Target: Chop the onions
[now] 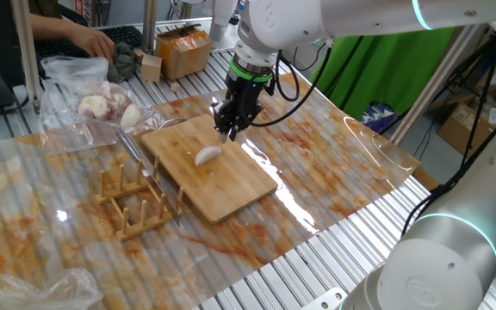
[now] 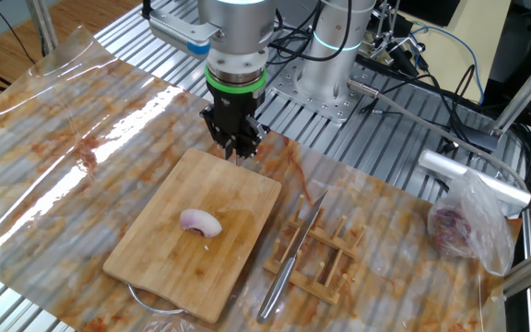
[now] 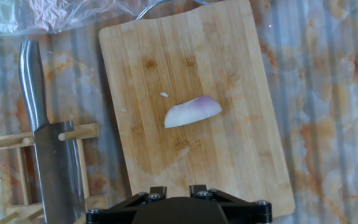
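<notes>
Onion wedge on bamboo board

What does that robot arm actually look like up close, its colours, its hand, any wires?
The arm is smooth, rounded and glossy white-grey, with glowing teal light rings at its joints. A green band sits at the wrist, just above the gripper, which is black, blocky and ends in two slim dark fingers. Thin black cables loop loosely beside the wrist.

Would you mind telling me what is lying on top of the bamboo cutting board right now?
One curved onion wedge lies near the middle of the cutting board, with a couple of tiny white scraps beside it. The gripper hangs above one edge, hiding a little of the board there.
</notes>
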`<state>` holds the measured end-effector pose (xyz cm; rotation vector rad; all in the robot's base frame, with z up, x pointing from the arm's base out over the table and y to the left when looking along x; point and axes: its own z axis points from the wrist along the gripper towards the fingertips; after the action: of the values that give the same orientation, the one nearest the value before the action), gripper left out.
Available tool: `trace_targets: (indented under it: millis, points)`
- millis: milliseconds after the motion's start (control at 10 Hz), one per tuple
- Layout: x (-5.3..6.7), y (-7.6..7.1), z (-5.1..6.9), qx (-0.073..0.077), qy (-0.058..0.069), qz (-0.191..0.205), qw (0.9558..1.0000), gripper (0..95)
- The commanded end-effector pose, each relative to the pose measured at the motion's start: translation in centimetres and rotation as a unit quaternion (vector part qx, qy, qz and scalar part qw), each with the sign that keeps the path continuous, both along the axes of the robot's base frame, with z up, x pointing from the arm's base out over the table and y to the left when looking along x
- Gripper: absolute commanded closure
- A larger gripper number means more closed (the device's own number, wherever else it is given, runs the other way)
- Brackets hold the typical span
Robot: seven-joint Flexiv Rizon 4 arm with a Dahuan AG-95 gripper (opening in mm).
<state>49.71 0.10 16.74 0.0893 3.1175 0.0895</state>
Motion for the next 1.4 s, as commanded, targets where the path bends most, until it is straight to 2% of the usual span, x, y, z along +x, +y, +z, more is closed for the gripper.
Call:
trace_targets:
  millis: [100,1400]
  points:
    - [0.07,0.05,-0.12,0.001,0.0,0.001,1.0,76.0]
    - [0.26,0.38,-1.09,0.008,0.0,0.003,1.0,76.0]
